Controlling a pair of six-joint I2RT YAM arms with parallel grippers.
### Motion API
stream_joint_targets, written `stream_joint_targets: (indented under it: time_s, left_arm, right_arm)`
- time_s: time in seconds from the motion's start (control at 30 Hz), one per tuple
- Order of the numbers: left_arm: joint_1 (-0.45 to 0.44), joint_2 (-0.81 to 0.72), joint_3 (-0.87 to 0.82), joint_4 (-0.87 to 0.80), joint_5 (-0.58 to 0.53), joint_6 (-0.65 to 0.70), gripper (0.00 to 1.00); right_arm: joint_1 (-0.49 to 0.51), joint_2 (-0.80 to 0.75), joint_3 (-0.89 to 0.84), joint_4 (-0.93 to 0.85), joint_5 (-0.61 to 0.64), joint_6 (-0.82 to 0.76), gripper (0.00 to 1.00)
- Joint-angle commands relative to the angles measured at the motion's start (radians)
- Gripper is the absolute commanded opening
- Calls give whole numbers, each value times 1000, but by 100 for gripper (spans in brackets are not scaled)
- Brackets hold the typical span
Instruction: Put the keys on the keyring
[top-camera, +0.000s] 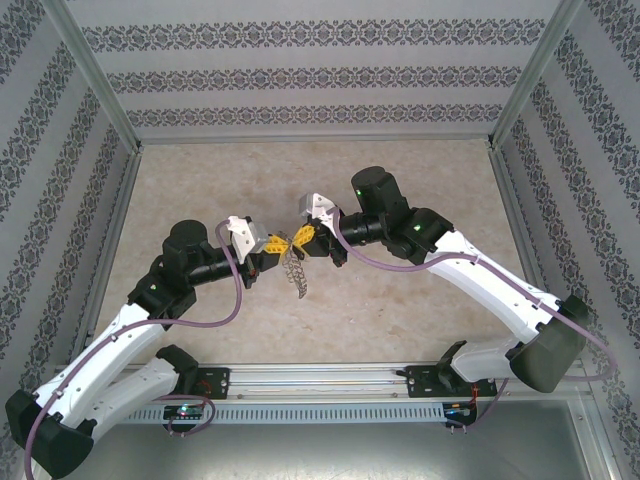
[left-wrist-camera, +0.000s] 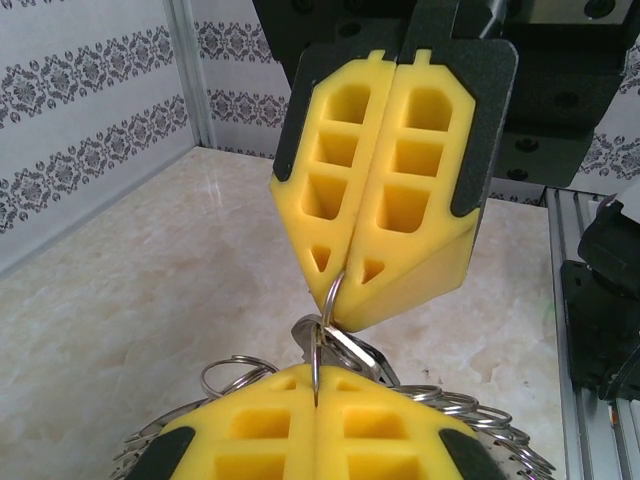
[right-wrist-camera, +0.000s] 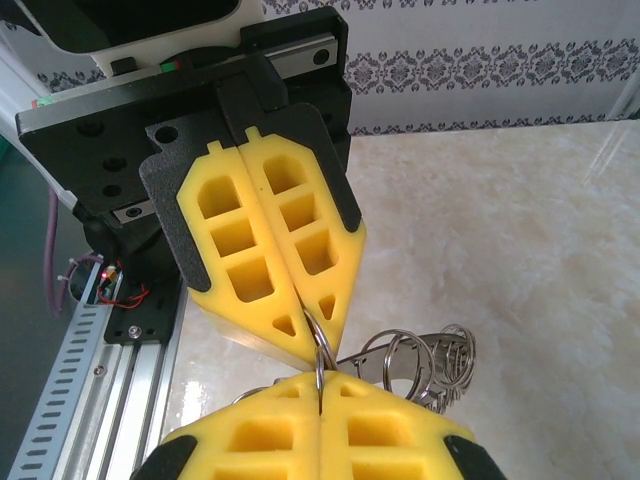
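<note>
Here the keys (top-camera: 296, 276) hang as a jagged silver bunch straight below the keyring (left-wrist-camera: 326, 300), lifted clear of the table (top-camera: 420, 180). In the left wrist view, toothed edges of the bunch (left-wrist-camera: 500, 435) fan out under the keyring on both sides, along with some loose wire loops (left-wrist-camera: 235, 370). The keyring itself is a thin steel loop standing on edge, stretched between the two grippers.

The left gripper (top-camera: 277, 243) comes in from the left of the keyring. Its yellow fingers (left-wrist-camera: 260, 430) are pressed together, with the lower arc of the keyring caught in the seam between them. The right gripper (top-camera: 303, 237) meets it from the other side of the keyring, tip to tip. Its fingers (right-wrist-camera: 390, 435) are likewise closed and pinch the keyring's opposite arc (right-wrist-camera: 319, 355).

In the right wrist view, several small rings (right-wrist-camera: 415, 360) stand just right of the keyring. Beyond the keyring, the marbled tabletop runs to patterned walls (top-camera: 320, 75).
</note>
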Motion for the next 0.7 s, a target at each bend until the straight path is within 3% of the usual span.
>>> stream_joint_targets:
  time_s: [0.0, 0.67]
  left_arm:
    - [10, -20, 11, 64, 23, 23, 0]
    - [10, -25, 12, 61, 21, 23, 0]
  right_arm:
    - [3, -19, 10, 43, 12, -7, 0]
    - [-4, -11, 6, 49, -13, -2, 0]
